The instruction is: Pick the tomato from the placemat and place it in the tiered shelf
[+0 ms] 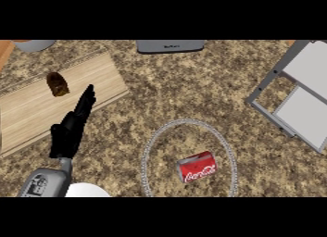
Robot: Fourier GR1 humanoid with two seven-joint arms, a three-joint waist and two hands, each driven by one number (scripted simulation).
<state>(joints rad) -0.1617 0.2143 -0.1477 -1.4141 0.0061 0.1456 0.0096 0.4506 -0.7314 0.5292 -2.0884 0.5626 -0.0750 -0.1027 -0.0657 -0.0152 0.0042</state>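
Your left hand's fingers (85, 98) are stretched straight out and held together, pointing up and slightly right, with nothing between them; their tips lie over the near right part of the wooden board (29, 115), and you cannot tell from this view whether they touch it. Behind them the black left hand (68, 132) runs back down to the grey forearm (46, 183), which comes in from the lower left edge, tilted so the whole limb makes one slanted line. Just up and left of the fingertips, apart from them, a small dark brown object (58, 84) sits on the board; no red tomato shows there, so you cannot tell whether this is the task's item. The board lies at an angle on the speckled brown stone worktop (193, 88). To the right of your hand, well apart from it, a round grey-rimmed mat (151, 148) lies on the worktop with a red cola can (196, 167) on its side inside the ring, near its lower half. The grey tiered shelf (304, 92) stands at the right edge, its pale panels bare. A grey appliance (170, 46) sits at the top centre, a grey round vessel (34, 45) at the top left, and a white rounded shape (87, 190) beside the forearm at the bottom. Your right hand does not show.
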